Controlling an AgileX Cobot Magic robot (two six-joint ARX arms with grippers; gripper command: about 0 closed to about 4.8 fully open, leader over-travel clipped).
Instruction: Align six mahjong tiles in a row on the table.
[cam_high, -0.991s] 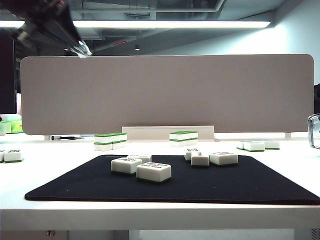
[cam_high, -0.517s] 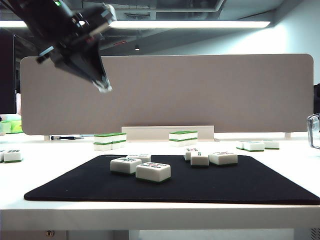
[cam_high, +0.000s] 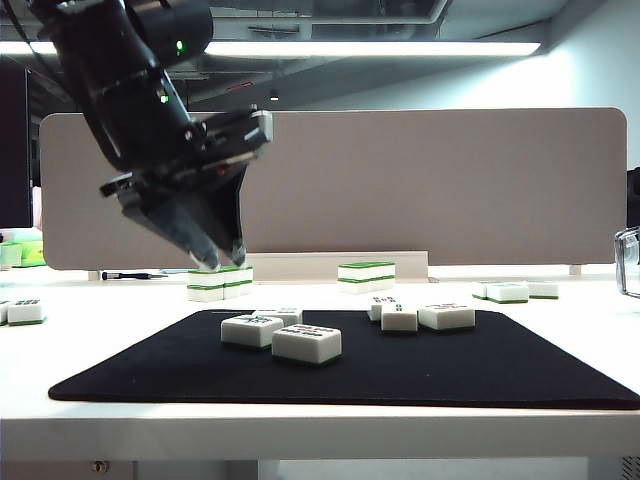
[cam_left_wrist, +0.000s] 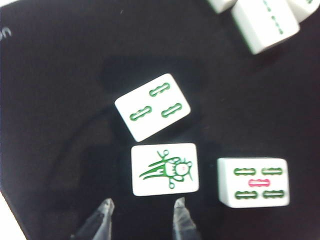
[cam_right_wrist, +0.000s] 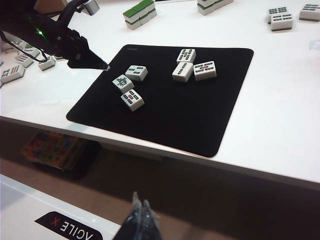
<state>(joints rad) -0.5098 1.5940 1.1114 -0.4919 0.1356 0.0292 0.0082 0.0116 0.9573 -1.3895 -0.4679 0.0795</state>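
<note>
Left gripper hangs above the near-left part of the black mat, its two fingertips parted about a tile's width and holding nothing; the bird-marked tile lies just ahead of them. Beside that tile sit a three-bamboo tile and a five-bamboo tile, close but not touching as far as you can see.

To do this step well, you should bring the tips down so they straddle the bird tile across its short ends, keeping clear of the tilted three-bamboo tile. Square the wrist to the tile's edges before you close, or it will likely twist as you close.

The other three of the six mahjong tiles cluster further right on the mat, well apart from this group, so no row exists yet on the table.

Your left arm slopes down from the upper left in the exterior view, fingers pointing downward. Right gripper is held up beside the table's near edge, its jaws together and empty.
</note>
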